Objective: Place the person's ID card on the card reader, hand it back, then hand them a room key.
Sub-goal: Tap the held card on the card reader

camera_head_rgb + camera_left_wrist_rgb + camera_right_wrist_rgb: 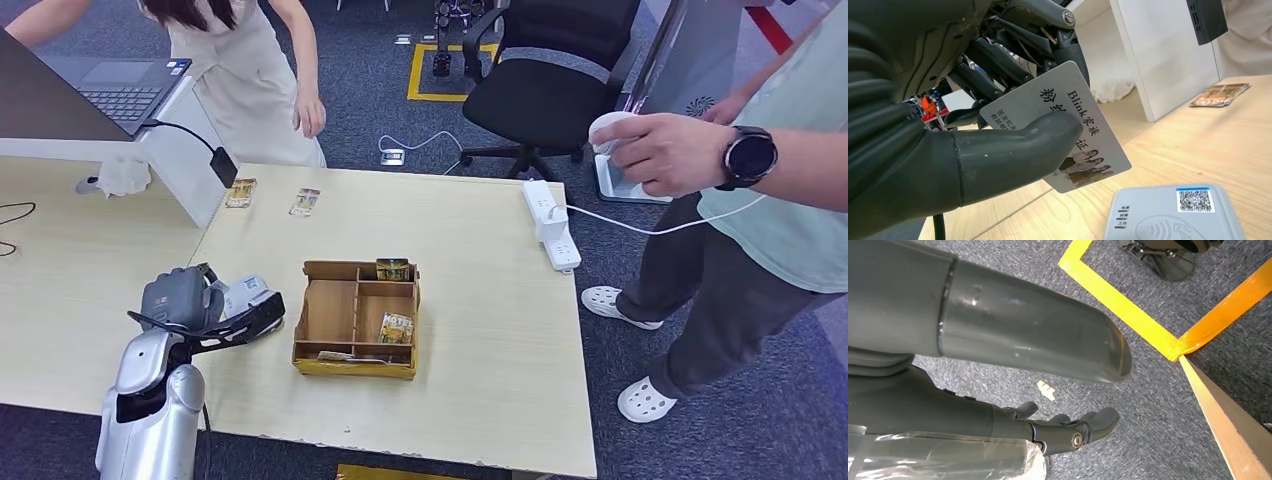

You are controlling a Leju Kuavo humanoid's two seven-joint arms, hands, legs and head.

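A light wooden worktop (480,330) seen from above, with the robot's silver left arm rising from the lower left. The left hand (205,305) holds the ID card (1068,127), pinched between the thick grey thumb (1018,150) on its printed face and the darker fingers (998,62) behind it. The card is pale grey with black Chinese characters, the word "Blink" and a small group photo near one corner. It hangs tilted in the air just above the card reader (1173,215), apart from it as far as the close view lets me judge. The reader is a flat grey box with a QR sticker and a contactless symbol on top; in the head view it sits under the hand near the worktop's left edge (250,295).

To the right of the hand stands a shallow wooden tray (310,350) with compartments, holding a few small cards. Two more small cards (305,202) lie near the far edge. A white power strip (550,225) rests at the far right side.

The right hand (1058,427) hangs over grey carpet with yellow tape lines, fingers loosely spread and holding nothing.

One person (250,80) in a beige dress stands beyond the worktop; another (780,190), wearing a black watch, stands to the right.
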